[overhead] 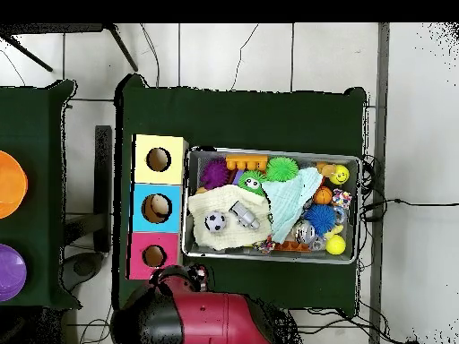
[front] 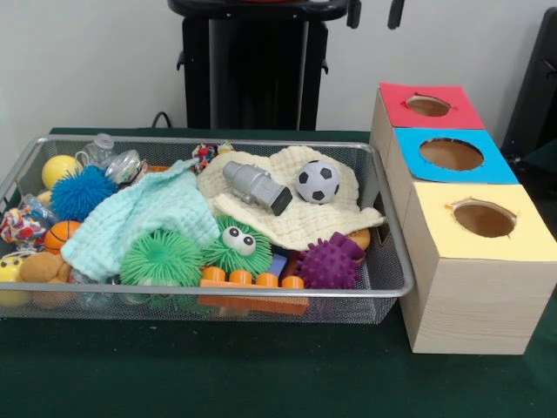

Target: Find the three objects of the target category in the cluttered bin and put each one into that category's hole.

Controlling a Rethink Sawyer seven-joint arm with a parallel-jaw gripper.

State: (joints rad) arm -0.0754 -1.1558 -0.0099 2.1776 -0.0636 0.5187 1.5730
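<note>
The wire mesh bin (front: 393,261) lies on the green table, full of toys and cloths; it also shows in the overhead view (overhead: 362,206). A tan-brown plush animal (front: 43,268) lies at its front left corner. A yellow toy with dark marks (front: 8,265) sits beside it, partly cut off. A small multicoloured figure (front: 203,155) stands at the far rim; I cannot tell if it is the tiger. The red-topped hole (front: 428,105) is the farthest of three, also seen from overhead (overhead: 154,256). My gripper (front: 374,10) is drawn back at the top edge, far above the bin.
Blue-topped (front: 451,154) and yellow-topped (front: 484,219) holes adjoin the red one. The bin also holds a mint cloth (front: 144,218), a cream cloth (front: 287,205), a football (front: 318,182), a grey toy (front: 257,186), spiky balls, and a green googly-eyed ball (front: 237,246).
</note>
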